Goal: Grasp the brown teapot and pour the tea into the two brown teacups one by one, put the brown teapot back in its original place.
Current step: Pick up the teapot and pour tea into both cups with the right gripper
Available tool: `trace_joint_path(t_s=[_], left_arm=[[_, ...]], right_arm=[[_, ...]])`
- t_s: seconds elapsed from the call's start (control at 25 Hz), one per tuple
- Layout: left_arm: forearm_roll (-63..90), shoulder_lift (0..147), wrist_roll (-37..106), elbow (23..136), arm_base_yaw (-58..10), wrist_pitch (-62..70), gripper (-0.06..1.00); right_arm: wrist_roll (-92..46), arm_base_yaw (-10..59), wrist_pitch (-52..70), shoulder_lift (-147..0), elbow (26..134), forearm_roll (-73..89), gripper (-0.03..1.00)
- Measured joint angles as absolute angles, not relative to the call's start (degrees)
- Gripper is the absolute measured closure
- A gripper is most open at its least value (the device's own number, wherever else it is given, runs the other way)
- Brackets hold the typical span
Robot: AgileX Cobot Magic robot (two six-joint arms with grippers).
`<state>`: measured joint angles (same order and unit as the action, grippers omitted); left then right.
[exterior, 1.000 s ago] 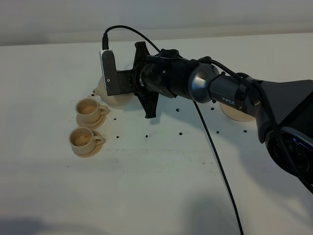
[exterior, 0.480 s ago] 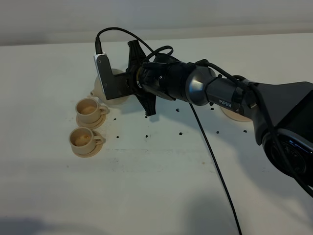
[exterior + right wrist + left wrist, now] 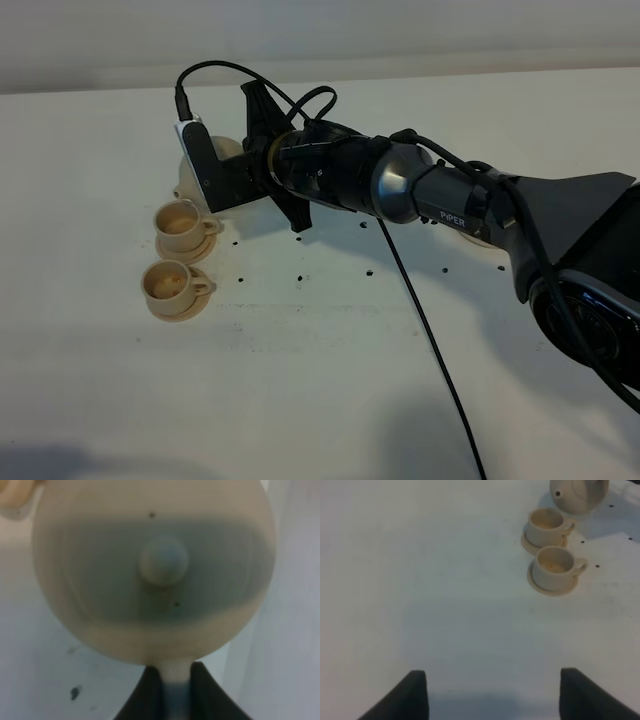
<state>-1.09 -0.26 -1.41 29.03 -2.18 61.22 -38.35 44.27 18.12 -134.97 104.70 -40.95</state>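
My right gripper point(image 3: 176, 690) is shut on the loop handle of the brown teapot point(image 3: 155, 575), whose knobbed lid fills the right wrist view. In the exterior view the teapot point(image 3: 190, 178) hangs just beyond the far teacup point(image 3: 183, 225), mostly hidden behind my right wrist point(image 3: 300, 175). The near teacup point(image 3: 170, 287) stands on its saucer in front of it. Both cups are empty. In the left wrist view the teapot point(image 3: 580, 494) and the two teacups point(image 3: 546, 525) point(image 3: 554, 567) show far off. My left gripper point(image 3: 492, 695) is open and empty.
The round tan disc point(image 3: 483, 238) lies at the right, mostly hidden behind my right arm. Small black specks point(image 3: 370, 270) are scattered on the white table point(image 3: 300, 380). A black cable point(image 3: 430, 340) hangs from the right arm toward the front.
My right gripper has carried the teapot to the left and away from the front, and the wrist has rotated. The cups have not moved.
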Motion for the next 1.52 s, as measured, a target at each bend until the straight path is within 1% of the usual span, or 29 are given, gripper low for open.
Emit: trace_joint_path(t_s=[1.0,1.52], left_arm=[[-1.07,-0.26,-1.41,29.03,-2.18,61.22,0.41],[-1.07,-0.26,-1.41,29.03,-2.18,61.22,0.41]], right_arm=[[-34.66,44.72,15.79,-136.59,104.70,-55.58,0.88],[-34.54,44.78,14.87,-136.59,104.70,-59.15,0.88]])
